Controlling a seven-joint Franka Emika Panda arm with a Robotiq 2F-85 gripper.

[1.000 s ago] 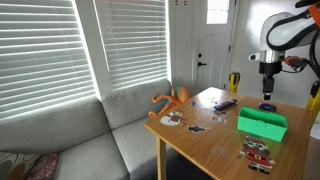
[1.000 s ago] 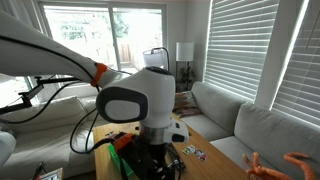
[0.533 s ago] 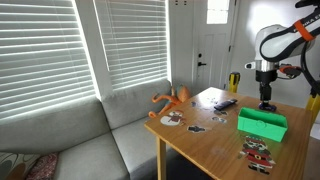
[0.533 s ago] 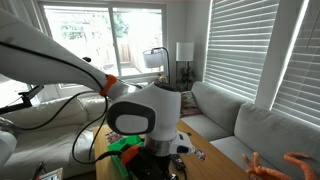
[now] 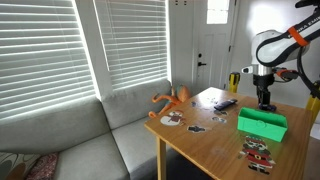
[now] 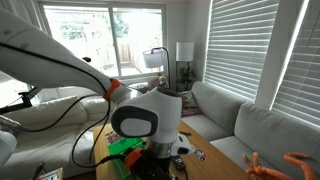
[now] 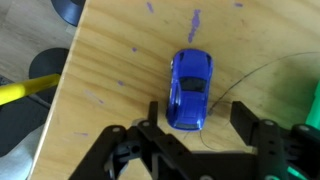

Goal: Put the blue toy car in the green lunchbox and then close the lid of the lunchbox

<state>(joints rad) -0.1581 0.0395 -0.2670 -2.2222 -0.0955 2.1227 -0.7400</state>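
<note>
The blue toy car (image 7: 190, 88) lies on the wooden table in the wrist view, its rear end just between my finger ends. My gripper (image 7: 198, 118) is open and empty, with one finger (image 7: 155, 114) at each side of the car's rear and not touching it. In an exterior view the gripper (image 5: 265, 101) hangs low over the table just behind the green lunchbox (image 5: 262, 123); the car is partly hidden there. A sliver of the lunchbox shows at the wrist view's right edge (image 7: 314, 104). In an exterior view the arm hides most of the lunchbox (image 6: 127, 146).
An orange toy (image 5: 172, 98), a dark object (image 5: 225, 103) and several small cards (image 5: 258, 150) lie on the table (image 5: 210, 140). A yellow item (image 7: 25, 90) lies beyond the table's edge. A grey sofa (image 5: 110, 135) stands beside the table.
The arm has swung down and lowered the gripper towards the table, onto the spot where the blue car lies. The lunchbox has not moved.
</note>
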